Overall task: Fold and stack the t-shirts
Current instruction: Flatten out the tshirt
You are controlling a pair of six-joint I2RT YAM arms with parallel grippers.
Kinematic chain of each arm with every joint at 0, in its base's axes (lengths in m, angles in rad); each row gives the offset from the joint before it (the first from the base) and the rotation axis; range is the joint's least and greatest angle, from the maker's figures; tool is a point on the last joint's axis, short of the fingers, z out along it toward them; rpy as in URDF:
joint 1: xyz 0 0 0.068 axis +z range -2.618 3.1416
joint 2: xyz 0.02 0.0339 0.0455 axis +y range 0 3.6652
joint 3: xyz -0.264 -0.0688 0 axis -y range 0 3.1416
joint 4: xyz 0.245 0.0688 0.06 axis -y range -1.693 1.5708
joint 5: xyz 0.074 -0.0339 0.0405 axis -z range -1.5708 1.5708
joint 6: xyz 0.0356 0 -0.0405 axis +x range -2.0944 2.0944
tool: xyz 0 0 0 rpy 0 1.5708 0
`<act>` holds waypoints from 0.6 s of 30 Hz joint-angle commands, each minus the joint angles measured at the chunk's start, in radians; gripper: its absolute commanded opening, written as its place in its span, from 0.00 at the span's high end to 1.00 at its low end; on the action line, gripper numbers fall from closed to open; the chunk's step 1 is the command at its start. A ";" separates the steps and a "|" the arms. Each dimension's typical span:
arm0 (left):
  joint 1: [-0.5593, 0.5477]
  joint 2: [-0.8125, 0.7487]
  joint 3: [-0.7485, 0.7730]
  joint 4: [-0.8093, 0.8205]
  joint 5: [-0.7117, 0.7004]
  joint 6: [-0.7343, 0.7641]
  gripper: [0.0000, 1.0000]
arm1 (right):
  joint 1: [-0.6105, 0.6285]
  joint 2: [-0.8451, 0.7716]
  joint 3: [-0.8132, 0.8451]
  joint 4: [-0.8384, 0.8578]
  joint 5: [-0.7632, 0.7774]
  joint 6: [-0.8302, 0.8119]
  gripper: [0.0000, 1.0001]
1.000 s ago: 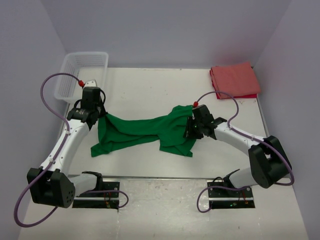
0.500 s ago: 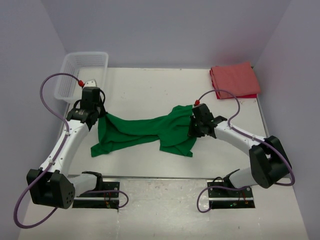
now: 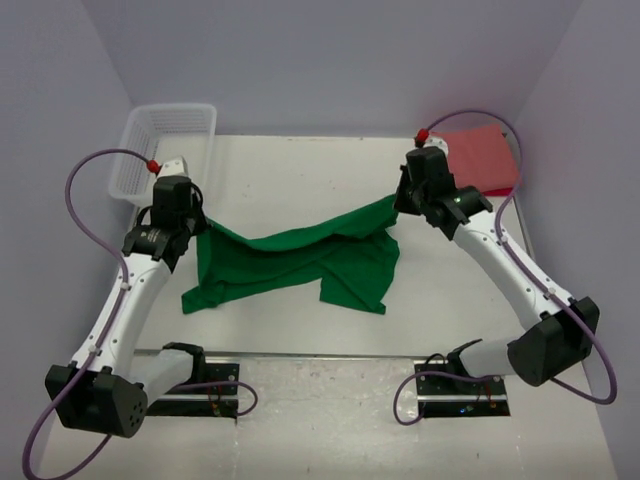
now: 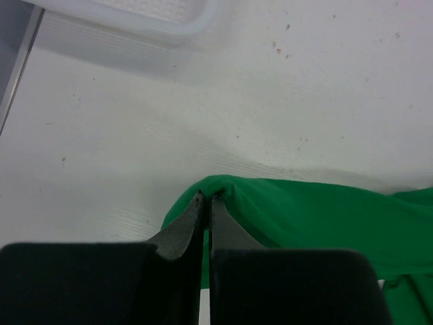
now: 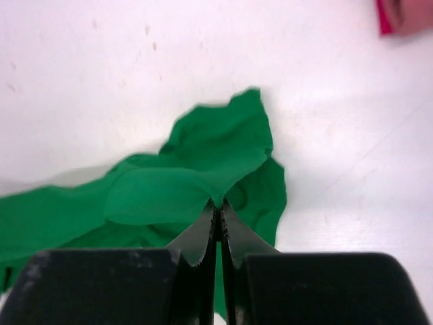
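A bright green t-shirt (image 3: pixel 300 262) hangs stretched between both arms over the middle of the table, its lower part still lying on the surface. My left gripper (image 3: pixel 203 226) is shut on the shirt's left upper corner (image 4: pixel 218 189). Over on the right, my right gripper (image 3: pixel 397 203) pinches the right upper corner (image 5: pixel 223 183), lifted above the table, jaws shut. The salmon-red t-shirt (image 3: pixel 478 160) lies folded at the back right corner, partly behind my right arm; a sliver of it (image 5: pixel 404 15) appears in the right wrist view.
A white mesh basket (image 3: pixel 165 145) stands at the back left, its rim (image 4: pixel 162 20) just beyond my left gripper. Purple walls close in the table on three sides. Both arm bases sit at the near edge.
My right gripper shut on the green shirt's right corner, then rose and swung back toward the red shirt, pulling the cloth up and taut. The left arm shifted slightly left, keeping its hold.
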 commanded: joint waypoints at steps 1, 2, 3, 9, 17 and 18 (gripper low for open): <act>0.008 -0.048 0.019 0.012 0.030 0.041 1.00 | -0.045 -0.007 0.158 -0.109 0.101 -0.081 1.00; 0.008 -0.060 0.025 0.008 0.030 0.041 1.00 | -0.062 -0.005 0.185 -0.117 0.110 -0.092 1.00; 0.006 -0.068 0.033 0.002 0.030 0.041 1.00 | -0.068 -0.002 0.209 -0.132 0.116 -0.103 1.00; 0.006 -0.198 0.104 0.034 0.064 0.064 1.00 | -0.082 -0.008 0.413 -0.195 0.154 -0.198 1.00; 0.006 -0.381 0.232 0.133 0.151 0.116 1.00 | -0.071 -0.151 0.573 -0.249 0.096 -0.227 1.00; 0.008 -0.393 0.255 0.147 0.180 0.126 1.00 | -0.065 -0.193 0.590 -0.252 0.087 -0.239 1.00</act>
